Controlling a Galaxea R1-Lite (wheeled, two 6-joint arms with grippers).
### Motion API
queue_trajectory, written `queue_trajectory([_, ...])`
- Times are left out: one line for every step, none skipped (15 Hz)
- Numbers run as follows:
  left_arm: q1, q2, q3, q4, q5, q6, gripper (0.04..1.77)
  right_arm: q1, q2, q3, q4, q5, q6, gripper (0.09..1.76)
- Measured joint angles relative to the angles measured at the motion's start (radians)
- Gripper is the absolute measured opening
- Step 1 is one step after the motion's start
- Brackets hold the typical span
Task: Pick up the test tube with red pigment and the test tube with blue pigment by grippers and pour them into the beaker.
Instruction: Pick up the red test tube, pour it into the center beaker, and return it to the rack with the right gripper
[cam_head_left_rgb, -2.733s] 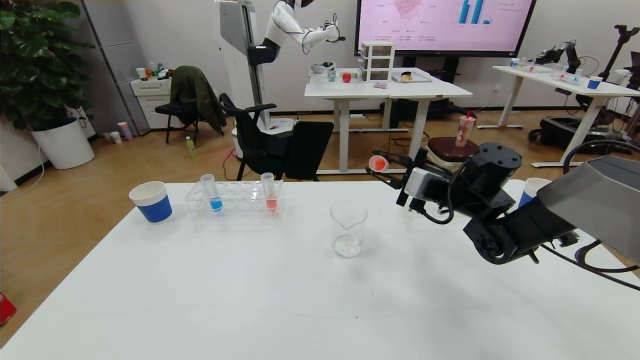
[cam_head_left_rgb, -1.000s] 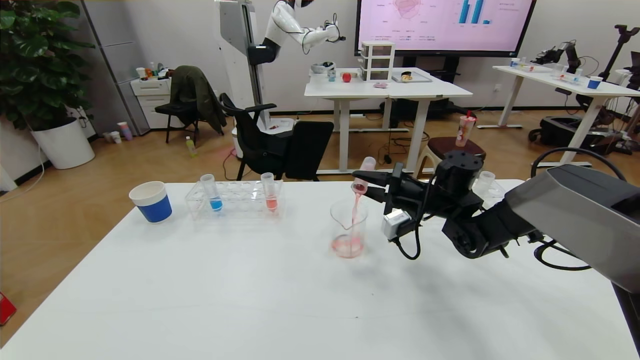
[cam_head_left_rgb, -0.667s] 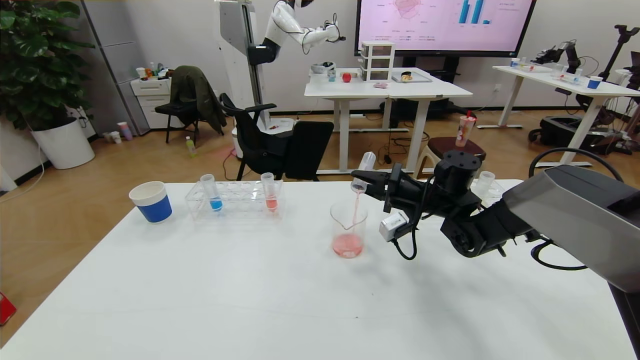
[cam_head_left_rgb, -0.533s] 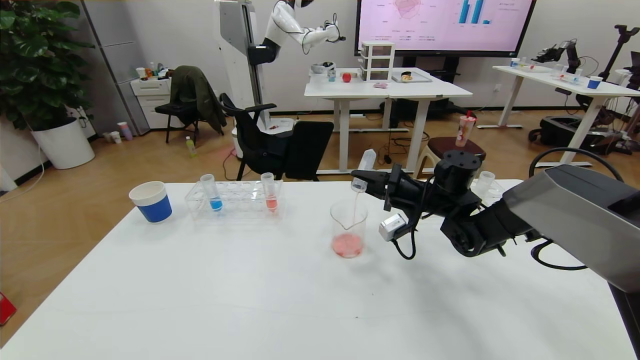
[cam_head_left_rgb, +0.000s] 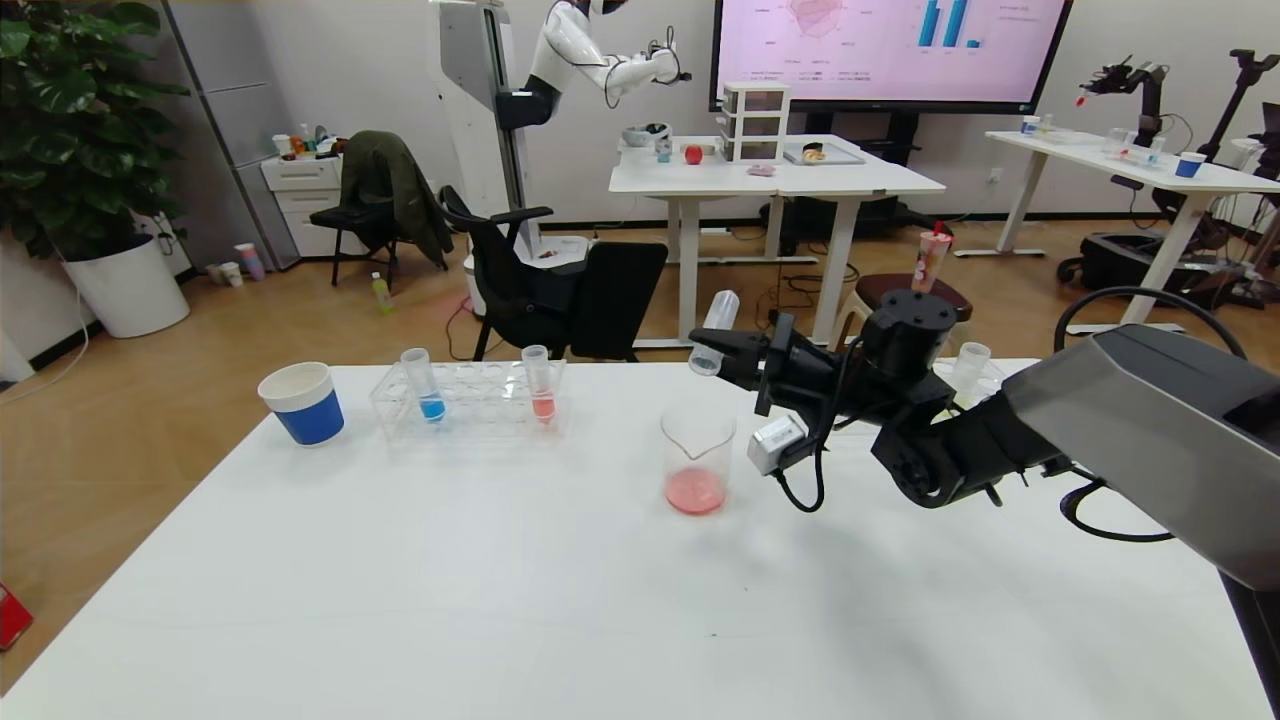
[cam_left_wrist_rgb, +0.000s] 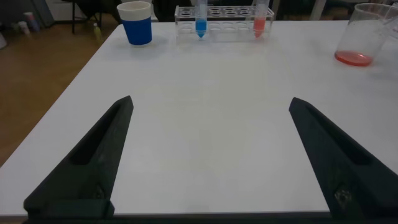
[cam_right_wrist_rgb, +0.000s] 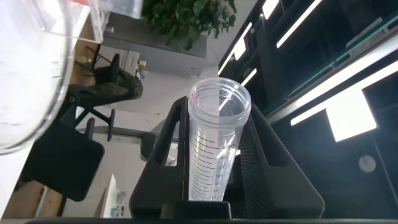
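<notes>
My right gripper (cam_head_left_rgb: 712, 350) is shut on the test tube with red pigment (cam_head_left_rgb: 716, 328), which is clear and empty and tilted mouth-down just above the beaker (cam_head_left_rgb: 697, 460). The tube (cam_right_wrist_rgb: 214, 143) fills the right wrist view between the fingers, with the beaker rim (cam_right_wrist_rgb: 25, 74) beside it. The beaker holds red liquid at its bottom. The test tube with blue pigment (cam_head_left_rgb: 424, 385) stands in the clear rack (cam_head_left_rgb: 480, 405), with a paler salmon-red tube (cam_head_left_rgb: 539, 385) beside it. My left gripper (cam_left_wrist_rgb: 210, 102) is open and empty, low over the near table, far from the rack (cam_left_wrist_rgb: 227, 15).
A blue-banded white cup (cam_head_left_rgb: 303, 403) stands left of the rack. Another clear tube (cam_head_left_rgb: 968, 365) stands at the table's far right, behind my right arm. The white table (cam_head_left_rgb: 450, 600) ends just behind the rack. Chairs and other desks stand beyond.
The red stream from the tube into the beaker has stopped. My right gripper has shifted left with the empty tube. The red liquid has settled in the beaker.
</notes>
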Motion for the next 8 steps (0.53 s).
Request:
queue_trajectory([0.0, 0.0, 0.0, 0.0, 0.0, 0.0, 1.75, -0.004, -0.028, -0.001, 0.0, -0.009, 0.08, 0.49])
queue_trajectory([0.0, 0.0, 0.0, 0.0, 0.0, 0.0, 1.75, -0.013, -0.063, 0.008, 0.001, -0.026, 0.21, 0.49])
queue_trajectory([0.0, 0.0, 0.0, 0.0, 0.0, 0.0, 1.75, -0.02, -0.097, 0.027, -0.002, -0.05, 0.345, 0.49])
queue_trajectory([0.0, 0.0, 0.0, 0.0, 0.0, 0.0, 1.75, -0.027, -0.134, 0.055, -0.016, -0.09, 0.478, 0.49])
queue_trajectory([0.0, 0.0, 0.0, 0.0, 0.0, 0.0, 1.75, -0.034, -0.173, 0.084, -0.039, -0.15, 0.624, 0.49])
queue_trajectory([0.0, 0.0, 0.0, 0.0, 0.0, 0.0, 1.75, -0.038, -0.203, 0.108, -0.065, -0.215, 0.767, 0.49])
queue_trajectory([0.0, 0.0, 0.0, 0.0, 0.0, 0.0, 1.75, -0.041, -0.231, 0.128, -0.097, -0.301, 0.914, 0.49])
queue_trajectory([0.0, 0.0, 0.0, 0.0, 0.0, 0.001, 1.75, -0.042, -0.256, 0.145, -0.13, -0.403, 1.063, 0.49])
